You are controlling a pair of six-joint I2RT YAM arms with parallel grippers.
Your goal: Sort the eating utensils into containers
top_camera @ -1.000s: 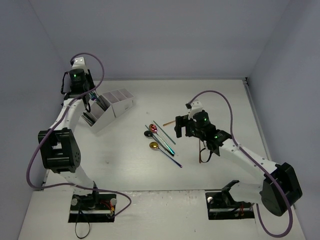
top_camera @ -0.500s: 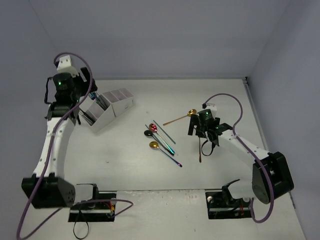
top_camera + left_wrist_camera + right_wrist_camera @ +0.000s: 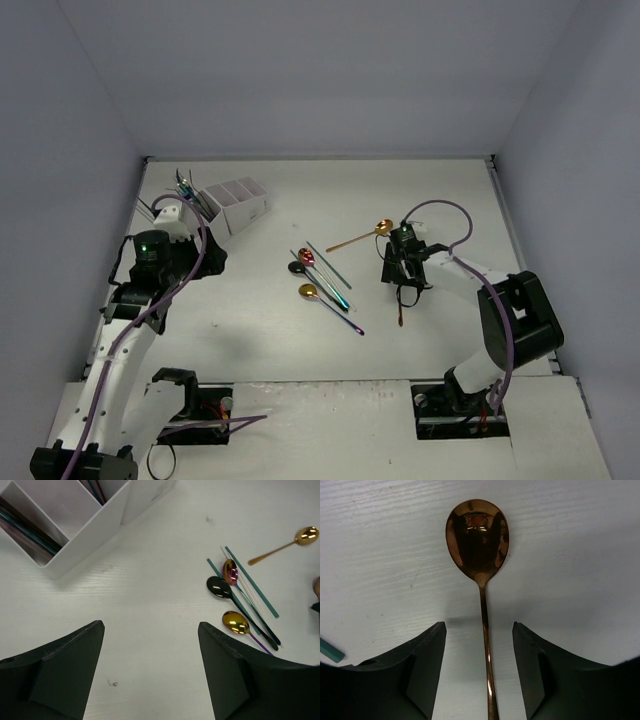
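A copper spoon lies flat on the table. My right gripper is open low over it, one finger on each side of the handle, not touching. From above, the gripper hides the bowl and only the handle shows. My left gripper is open and empty, high above bare table; in the top view it is just in front of the white caddy. The caddy holds several utensils in its left compartments. A pink spoon, black spoon, gold spoon and teal sticks lie mid-table.
A second gold spoon lies behind my right gripper, its handle pointing left; it also shows in the left wrist view. The spoon cluster is left of my right gripper. A teal stick end lies at the right wrist view's left edge.
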